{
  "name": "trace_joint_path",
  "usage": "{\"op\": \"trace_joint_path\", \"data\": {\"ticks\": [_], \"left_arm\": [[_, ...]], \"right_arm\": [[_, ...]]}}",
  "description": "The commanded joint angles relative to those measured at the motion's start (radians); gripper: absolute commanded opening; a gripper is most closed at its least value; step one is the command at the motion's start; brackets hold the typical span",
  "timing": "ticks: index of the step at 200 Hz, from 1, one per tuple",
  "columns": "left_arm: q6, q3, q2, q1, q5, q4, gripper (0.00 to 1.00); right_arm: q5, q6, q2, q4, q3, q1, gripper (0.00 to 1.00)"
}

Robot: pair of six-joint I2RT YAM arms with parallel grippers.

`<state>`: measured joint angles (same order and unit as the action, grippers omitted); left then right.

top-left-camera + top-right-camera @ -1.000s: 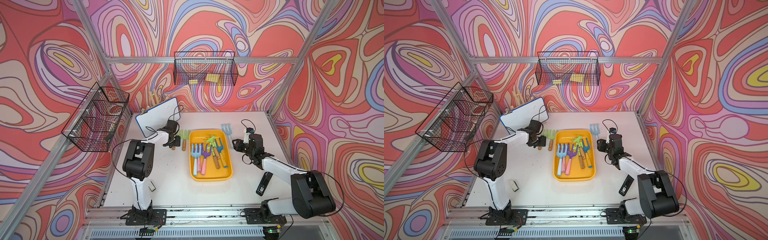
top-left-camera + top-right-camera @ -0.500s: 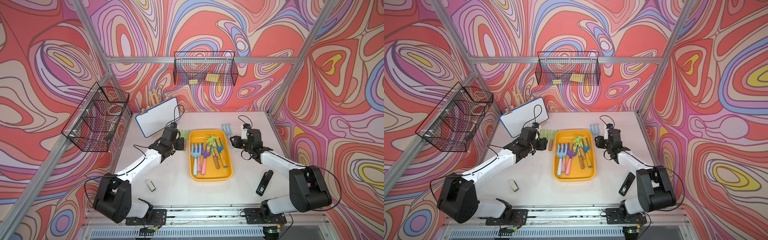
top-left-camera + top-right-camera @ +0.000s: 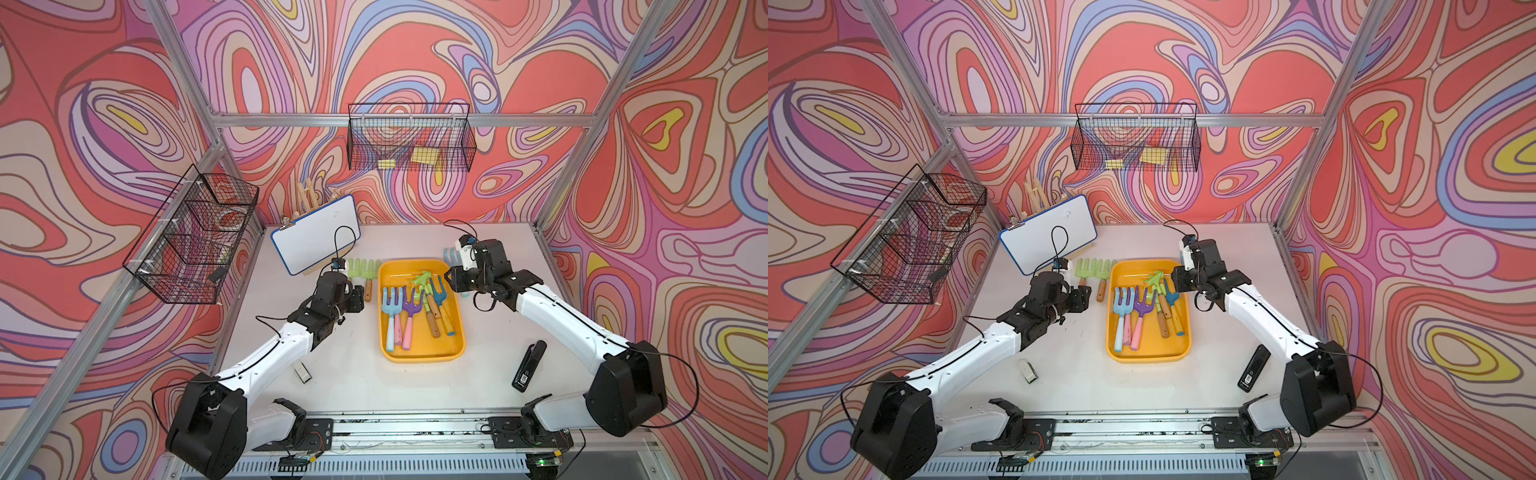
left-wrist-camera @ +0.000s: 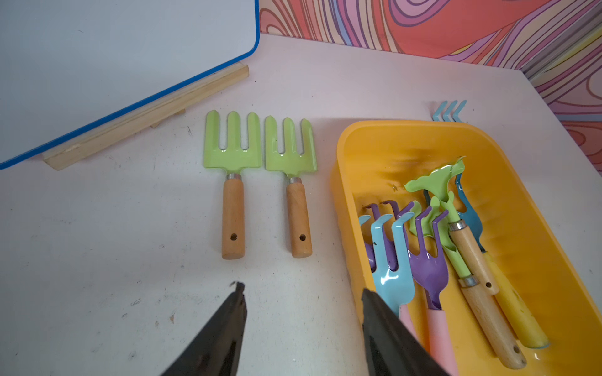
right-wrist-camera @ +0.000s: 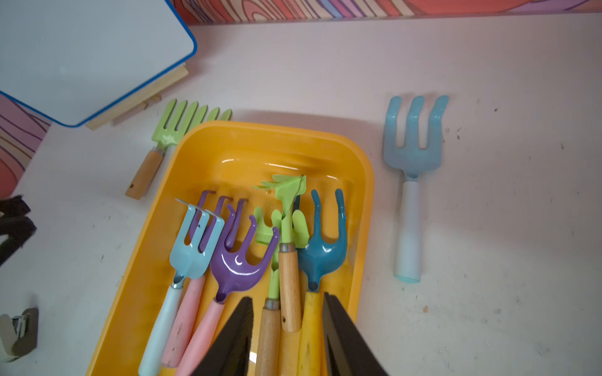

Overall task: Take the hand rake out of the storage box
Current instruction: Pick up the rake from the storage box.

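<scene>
Near the middle of the white surface (image 3: 353,374), the shallow yellow-orange rectangular plastic storage box (image 3: 422,357) (image 5: 277,128) is lying with its long axis running from the robot toward the back wall.

- Contents: a light-blue-headed hand rake (image 3: 390,305), two purple pink-handled hand rakes (image 5: 239,263), a teal yellow-handled hand rake (image 5: 321,257) and green wooden-handled hand rakes (image 5: 286,195). All are lying roughly lengthwise, tines pointing toward the back wall and handles toward the robot.
- Left hand (image 4: 301,289): hovering over bare surface just beside the box, jaws standing wide and gripping nothing.
- Right hand (image 5: 288,298): hanging above the box, jaws standing narrowly apart. Wooden and yellow handles are showing through the gap, and contact cannot be told.
</scene>
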<state>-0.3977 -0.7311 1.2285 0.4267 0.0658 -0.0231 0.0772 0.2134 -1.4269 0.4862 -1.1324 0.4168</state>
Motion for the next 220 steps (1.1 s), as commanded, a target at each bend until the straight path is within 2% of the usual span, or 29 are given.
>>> {"op": "trace_joint_path", "data": {"ticks": [1, 56, 220], "left_arm": [[-0.012, 0.008, -0.005, 0.001, -0.008, 0.038, 0.62], [-0.021, 0.038, -0.032, -0.02, -0.017, 0.069, 0.62], [-0.047, 0.062, -0.023, -0.064, -0.083, 0.103, 0.62]], "right_arm": [[-0.127, -0.003, -0.003, 0.139, -0.035, 0.072, 0.4], [-0.242, 0.054, -0.096, 0.164, -0.062, 0.178, 0.39], [-0.302, 0.032, -0.411, 0.118, -0.152, 0.205, 0.42]]}}
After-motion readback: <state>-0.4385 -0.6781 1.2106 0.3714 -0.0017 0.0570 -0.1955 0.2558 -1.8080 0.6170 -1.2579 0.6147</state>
